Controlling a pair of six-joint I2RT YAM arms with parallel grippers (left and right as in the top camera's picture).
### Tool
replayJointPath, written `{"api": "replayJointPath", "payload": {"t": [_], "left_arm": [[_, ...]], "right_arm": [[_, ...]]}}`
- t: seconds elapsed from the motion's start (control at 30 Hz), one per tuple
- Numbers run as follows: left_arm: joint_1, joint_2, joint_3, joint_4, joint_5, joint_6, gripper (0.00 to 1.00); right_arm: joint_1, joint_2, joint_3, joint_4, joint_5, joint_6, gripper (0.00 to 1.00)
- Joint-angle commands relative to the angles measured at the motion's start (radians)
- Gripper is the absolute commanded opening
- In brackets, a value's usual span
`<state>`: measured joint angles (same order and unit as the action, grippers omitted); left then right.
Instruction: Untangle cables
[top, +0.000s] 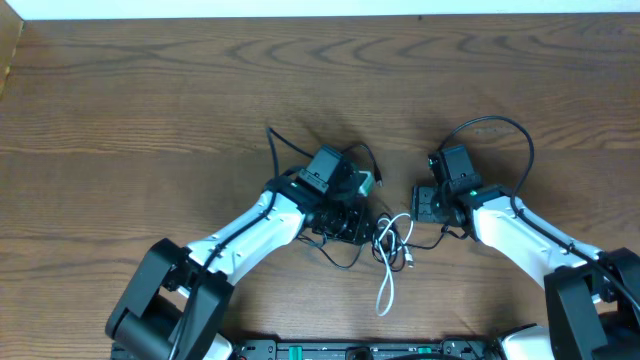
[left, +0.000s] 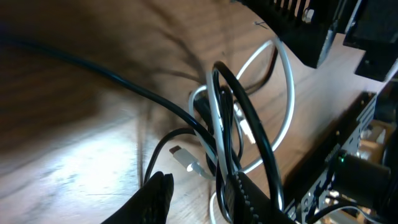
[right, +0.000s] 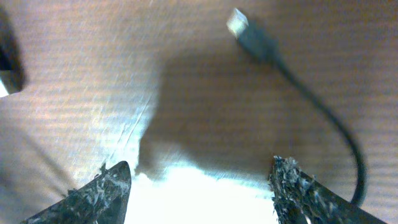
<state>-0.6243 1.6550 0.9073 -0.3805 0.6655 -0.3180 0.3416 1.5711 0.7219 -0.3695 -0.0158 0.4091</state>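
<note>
Cables (top: 392, 240) tangled well inside table (top: 150, 90) edges, right gripper (right: 199, 180) spread empty, left gripper (left: 199, 190) state unclear.

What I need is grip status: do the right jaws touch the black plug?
Apart. Right wrist view: bare table lies between the open right gripper and the black plug.

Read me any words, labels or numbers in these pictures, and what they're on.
No text can be read. The black cable, white cable and table show no lettering; the rig base at the overhead view's bottom edge is too small to tell.
</note>
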Motion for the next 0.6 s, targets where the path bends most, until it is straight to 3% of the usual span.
{"api": "replayJointPath", "payload": {"t": [0.0, 0.07, 0.37, 0.57], "left_arm": [[-0.025, 0.023, -0.014, 0.014, 0.03, -0.003, 0.33], [-0.035, 0.024, -0.014, 0.026, 0.03, -0.016, 0.33], [-0.075, 0.024, -0.014, 0.066, -0.038, -0.072, 0.32], [-0.075, 0.024, -0.014, 0.129, -0.037, -0.134, 0.32]], "right_arm": [[0.004, -0.04, -0.017, -0.01, -0.048, -0.007, 0.69], [0.004, -0.051, -0.017, -0.016, -0.056, -0.007, 0.69], [0.008, -0.053, -0.017, -0.033, -0.493, -0.237, 0.73], [0.008, -0.053, -0.017, -0.095, -0.488, -0.238, 0.71]]}}
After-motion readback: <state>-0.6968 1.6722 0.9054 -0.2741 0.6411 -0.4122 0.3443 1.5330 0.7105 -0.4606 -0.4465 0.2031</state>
